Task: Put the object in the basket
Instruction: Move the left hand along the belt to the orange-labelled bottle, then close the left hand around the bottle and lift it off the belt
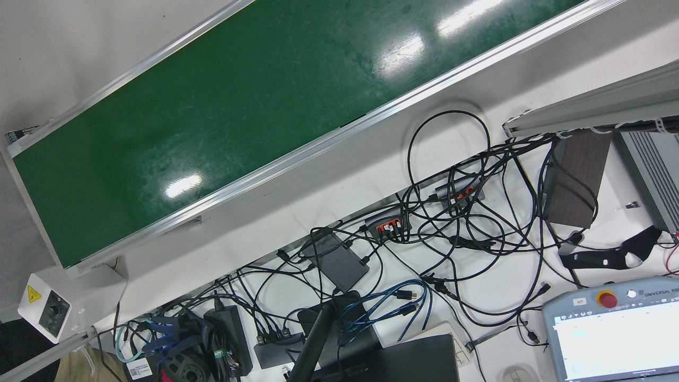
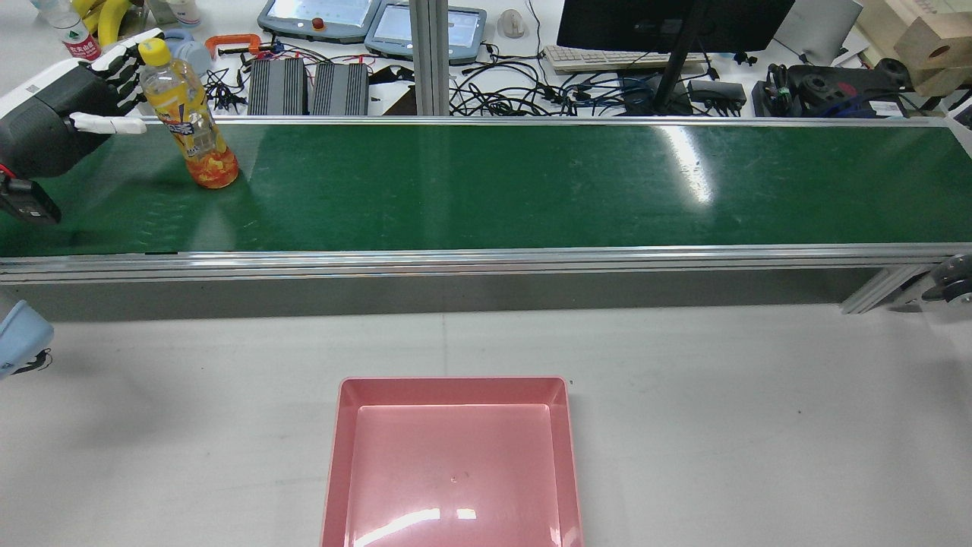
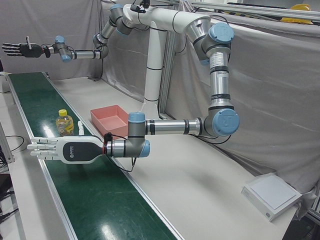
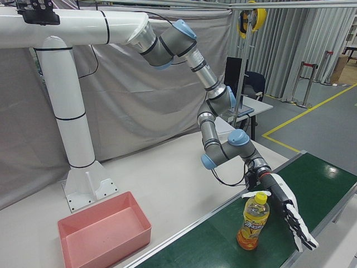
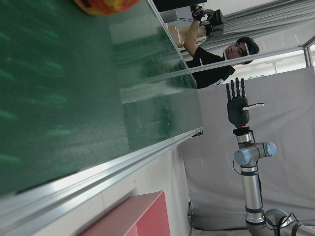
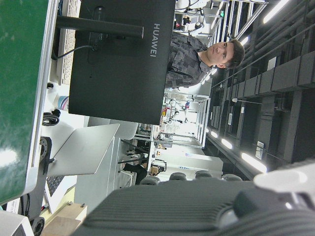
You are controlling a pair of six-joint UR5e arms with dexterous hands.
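Note:
A clear bottle of orange drink with a yellow cap [image 2: 192, 121] stands upright on the green conveyor belt [image 2: 531, 190] near its left end in the rear view. My left hand [image 2: 53, 114] hovers just beside the bottle [image 4: 252, 222], fingers spread and thumb out toward its neck; I see no grasp. From the left-front view that hand [image 3: 65, 149] is flat and open, with the bottle [image 3: 65, 122] behind it. My right hand [image 3: 20, 49] is open, raised high over the belt's far end. The pink basket [image 2: 454, 463] sits on the white table before the belt.
Behind the belt lie tangled cables [image 1: 456, 228], teach pendants [image 2: 319, 17], a monitor [image 2: 668, 23] and a keyboard. A person [image 5: 216, 54] stands beyond the belt's far end. The left arm's blue joint [image 2: 19, 334] shows at the table's left edge.

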